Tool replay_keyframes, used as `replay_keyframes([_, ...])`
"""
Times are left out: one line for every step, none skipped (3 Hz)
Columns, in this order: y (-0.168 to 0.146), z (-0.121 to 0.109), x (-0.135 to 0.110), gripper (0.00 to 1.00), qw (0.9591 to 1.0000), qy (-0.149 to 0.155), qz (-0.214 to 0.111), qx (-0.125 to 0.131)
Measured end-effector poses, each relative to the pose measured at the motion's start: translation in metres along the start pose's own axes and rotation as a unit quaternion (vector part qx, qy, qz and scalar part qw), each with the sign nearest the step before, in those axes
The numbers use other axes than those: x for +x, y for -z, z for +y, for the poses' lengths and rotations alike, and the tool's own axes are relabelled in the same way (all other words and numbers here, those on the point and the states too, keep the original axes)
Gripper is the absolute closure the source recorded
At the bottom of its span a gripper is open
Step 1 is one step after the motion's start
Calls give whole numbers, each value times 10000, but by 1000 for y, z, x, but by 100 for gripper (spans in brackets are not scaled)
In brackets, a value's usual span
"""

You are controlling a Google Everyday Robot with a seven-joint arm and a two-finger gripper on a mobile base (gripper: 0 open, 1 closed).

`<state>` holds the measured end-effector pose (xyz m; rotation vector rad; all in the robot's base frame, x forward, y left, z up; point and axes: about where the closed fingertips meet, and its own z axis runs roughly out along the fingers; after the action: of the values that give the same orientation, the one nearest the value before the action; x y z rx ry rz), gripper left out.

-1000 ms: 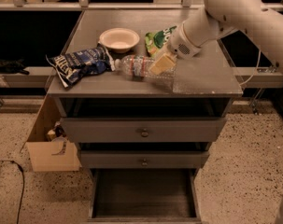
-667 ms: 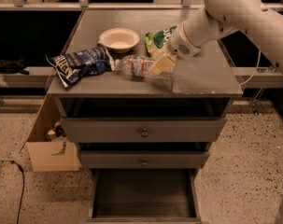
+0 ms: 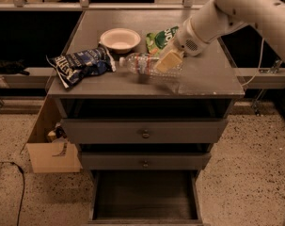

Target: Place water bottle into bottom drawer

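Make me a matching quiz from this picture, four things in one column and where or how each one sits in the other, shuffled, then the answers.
1 water bottle
2 white bowl
3 bottom drawer
4 gripper

A upright, farther back on the cabinet top
B at the bottle's end away from its cap
C lying on its side
D pulled open, at the very bottom

Pairs: 1-C, 2-A, 3-D, 4-B

Bowl (image 3: 120,39), chip bag (image 3: 80,65), green pouch (image 3: 161,38)
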<state>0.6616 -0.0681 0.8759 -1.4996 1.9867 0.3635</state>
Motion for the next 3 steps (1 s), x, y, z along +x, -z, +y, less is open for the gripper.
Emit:
replay_keyframes([45, -2, -6, 100, 9998, 143, -75, 145])
replay_keyframes([87, 8, -2, 100, 9992, 213, -179, 297])
replay_keyframes([127, 37, 67, 100, 9995, -107, -46, 308])
